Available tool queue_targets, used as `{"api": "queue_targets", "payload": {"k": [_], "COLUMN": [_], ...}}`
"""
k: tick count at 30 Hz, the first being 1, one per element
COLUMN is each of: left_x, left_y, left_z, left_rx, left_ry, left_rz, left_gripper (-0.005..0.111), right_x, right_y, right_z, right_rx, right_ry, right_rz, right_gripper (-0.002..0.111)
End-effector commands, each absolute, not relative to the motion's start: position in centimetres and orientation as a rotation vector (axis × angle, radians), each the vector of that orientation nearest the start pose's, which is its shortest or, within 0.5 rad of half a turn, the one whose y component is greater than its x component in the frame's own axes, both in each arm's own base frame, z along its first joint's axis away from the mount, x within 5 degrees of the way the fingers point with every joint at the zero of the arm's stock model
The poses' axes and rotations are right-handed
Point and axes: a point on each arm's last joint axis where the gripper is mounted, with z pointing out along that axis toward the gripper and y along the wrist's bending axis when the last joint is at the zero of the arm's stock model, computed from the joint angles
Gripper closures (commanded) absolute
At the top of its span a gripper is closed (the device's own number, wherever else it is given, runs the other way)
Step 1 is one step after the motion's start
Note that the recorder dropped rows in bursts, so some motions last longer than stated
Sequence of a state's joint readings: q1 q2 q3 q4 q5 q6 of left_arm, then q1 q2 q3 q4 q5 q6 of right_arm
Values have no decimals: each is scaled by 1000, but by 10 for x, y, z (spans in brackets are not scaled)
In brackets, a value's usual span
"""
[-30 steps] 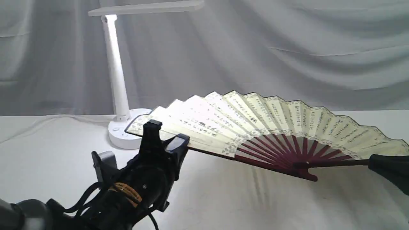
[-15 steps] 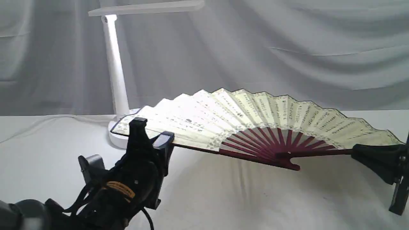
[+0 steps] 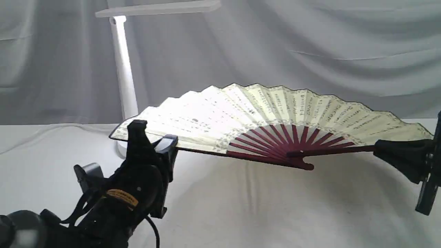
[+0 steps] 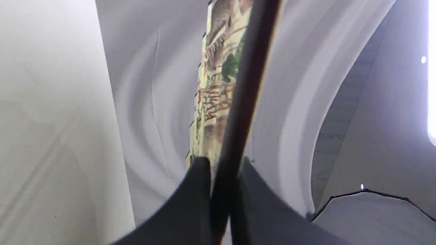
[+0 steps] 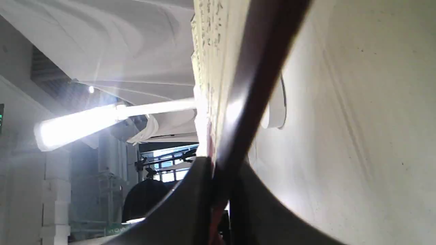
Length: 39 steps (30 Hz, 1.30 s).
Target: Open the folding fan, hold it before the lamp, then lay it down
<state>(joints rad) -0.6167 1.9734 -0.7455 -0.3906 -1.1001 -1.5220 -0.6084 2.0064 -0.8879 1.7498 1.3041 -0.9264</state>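
Note:
The folding fan is spread wide open above the table, cream leaf with black calligraphy and maroon ribs. My left gripper is shut on its left outer rib; the left wrist view shows that dark rib clamped between the fingers. My right gripper is shut on the right outer rib, seen close in the right wrist view. The white lamp stands behind the fan's left end, its bar head lit, its base mostly hidden by the fan.
A white cloth covers the table and a grey draped curtain hangs behind. The lamp's cord runs along the table's back left. My left arm fills the lower left corner.
Both grippers carried the open fan up and to the left, so its left end now covers the lamp's base. The right gripper came further into view.

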Motion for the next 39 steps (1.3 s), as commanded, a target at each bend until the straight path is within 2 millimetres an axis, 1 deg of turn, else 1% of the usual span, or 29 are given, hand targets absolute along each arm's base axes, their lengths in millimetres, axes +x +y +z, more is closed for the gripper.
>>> {"api": "queue_targets", "payload": {"k": [1,3,5,11,14,18,24,30,35,39], "left_x": [317,319,320,320,322,325,325,328,329,331], "left_y": [-149,-145,-145,-141,-136,-122,-97,-83,-73,-66], "left_z": [162,162,162,163,167,176,186,196,207,211], "left_rx": [-1349,-1369,-1380,-1422,-1418,-1397,-1397,-1373,-1344,-1338], "left_ry": [1073,1050,1042,995,974,948,886,852,829,838], "left_rz": [-1441,-1447,-1467,-1467,-1469,-1468,-1440,-1444,-1460,-1476], "left_gripper": [107,107,107,107,107,107,107,107,107,107], "right_x": [321,324,329,350,358,365,374,387,398,403], "right_y": [-124,-119,-114,-91,-82,-74,-69,-52,-41,-34], "right_z": [154,160,163,177,183,189,200,215,224,230], "right_rx": [950,918,888,755,703,658,633,552,537,514], "right_ry": [1829,1837,1847,1884,1895,1901,1895,1900,1911,1911], "right_rz": [1507,1509,1515,1546,1558,1568,1589,1612,1596,1604], "right_gripper": [108,108,108,108,108,108,108,108,108,108]}}
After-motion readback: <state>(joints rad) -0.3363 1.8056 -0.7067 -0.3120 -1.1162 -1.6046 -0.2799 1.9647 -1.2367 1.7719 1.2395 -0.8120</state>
